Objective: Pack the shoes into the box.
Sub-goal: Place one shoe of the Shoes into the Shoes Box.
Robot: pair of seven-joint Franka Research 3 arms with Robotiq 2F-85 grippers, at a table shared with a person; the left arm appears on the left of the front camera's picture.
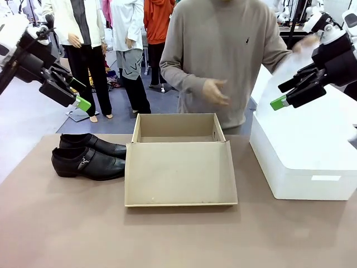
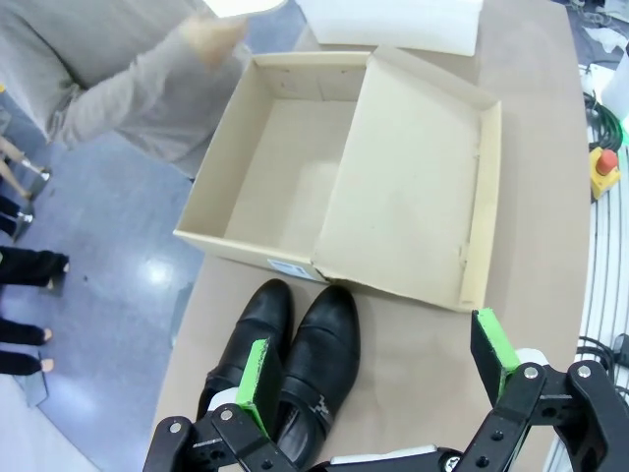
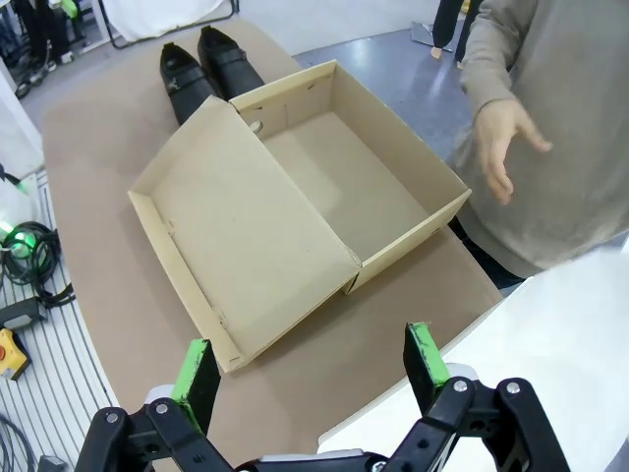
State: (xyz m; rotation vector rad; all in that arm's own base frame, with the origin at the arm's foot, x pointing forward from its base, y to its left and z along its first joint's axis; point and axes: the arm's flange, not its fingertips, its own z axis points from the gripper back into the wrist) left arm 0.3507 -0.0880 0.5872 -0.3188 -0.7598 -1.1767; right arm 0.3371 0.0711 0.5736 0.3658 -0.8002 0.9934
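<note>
Tan-brown cardboard made up the box (image 1: 177, 128), which sat open in the middle of the table (image 1: 178, 240) with bare cardboard showing inside. Its attached lid (image 1: 179, 174) lay flat on your side, inner face up.

The shoes (image 1: 89, 156), black and glossy, stood side by side on the table to the robot's left of the box. Their toes pointed toward it, and the nearer shoe's toe was just beside the lid's left edge. That nearer shoe showed a small silver buckle strap on its side.

Your left end effector (image 1: 80, 94) hung in the air above and to the left of the shoes, well apart from them. Its fingers were spread wide and held nothing; in the left wrist view the shoes lay below, between the green pads.

Your right end effector (image 1: 285, 94) was likewise wide and empty, raised over the white box (image 1: 312, 162) at the robot's right.

Across the table a person in a grey sweater stood behind the box, with one open hand (image 1: 216, 91) held above its far wall. The person's other arm was blurred near the white box.
</note>
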